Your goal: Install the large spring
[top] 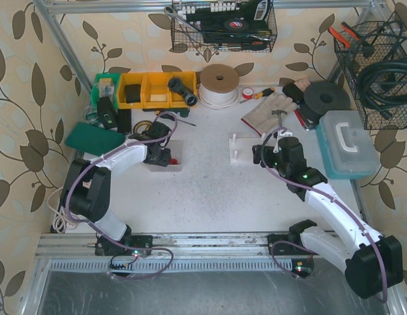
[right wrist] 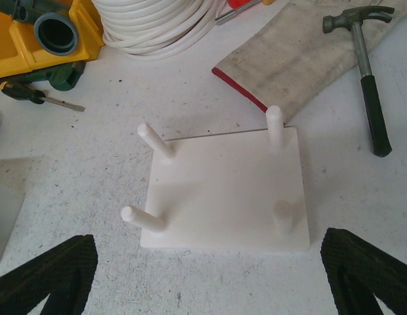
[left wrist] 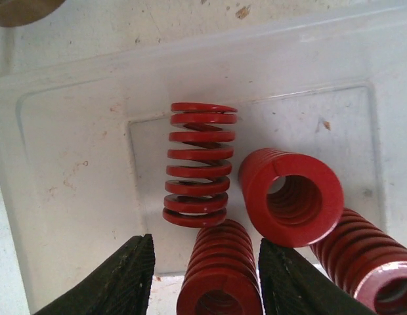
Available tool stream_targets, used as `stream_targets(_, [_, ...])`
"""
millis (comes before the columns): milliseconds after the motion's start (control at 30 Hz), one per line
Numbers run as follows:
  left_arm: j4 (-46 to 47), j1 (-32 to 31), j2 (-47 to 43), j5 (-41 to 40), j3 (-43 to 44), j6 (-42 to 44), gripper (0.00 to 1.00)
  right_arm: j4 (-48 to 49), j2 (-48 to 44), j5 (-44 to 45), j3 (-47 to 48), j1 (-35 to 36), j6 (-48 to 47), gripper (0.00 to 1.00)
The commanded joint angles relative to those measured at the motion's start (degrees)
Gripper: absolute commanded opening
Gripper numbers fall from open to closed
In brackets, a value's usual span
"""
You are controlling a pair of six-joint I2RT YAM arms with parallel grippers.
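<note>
Four red springs (left wrist: 292, 197) lay in a clear tray (left wrist: 59, 85) well to the left of the white peg plate (right wrist: 223, 190), loose and pointing different ways. The left gripper (left wrist: 205, 248) had its fingers partly spread to either side of the nearest spring (left wrist: 220, 282). One pad was right against the coils and a gap showed at the other, so it was probably lined up to pinch and not yet gripping. The right gripper (right wrist: 207, 246) hung over the near edge of the peg plate with its jaws spread wide and nothing between them, perhaps to steady the plate or to take the spring over. Only the left wrist view showed the coils and that gap. From overhead the arm hid most of the tray. The right wrist view alone showed all four pegs bare. Which spring was the large one could not be settled from these views.
</note>
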Motion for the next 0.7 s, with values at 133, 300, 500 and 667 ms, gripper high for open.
stream_targets(133, [-5.08,0.09,-0.89,-0.08,1.51,-0.77,0.51,0.91,0.48,2.1,0.61,0.9,-0.89,0.92])
stream_targets(300, [-7.05,0.09,-0.93,0.27,2.72,-1.06,0.49,0.9,0.77,2.67,0.77,1.17,-1.09,0.92])
stream_targets(500, [-11.03,0.09,0.19,0.66,4.84,-3.6,0.49,0.58,1.26,2.96,1.14,1.53,-1.31,0.92])
stream_targets(667, [-13.48,0.09,4.25,2.07,7.01,-4.63,0.48,0.31,1.25,2.68,1.38,1.66,-1.67,0.92])
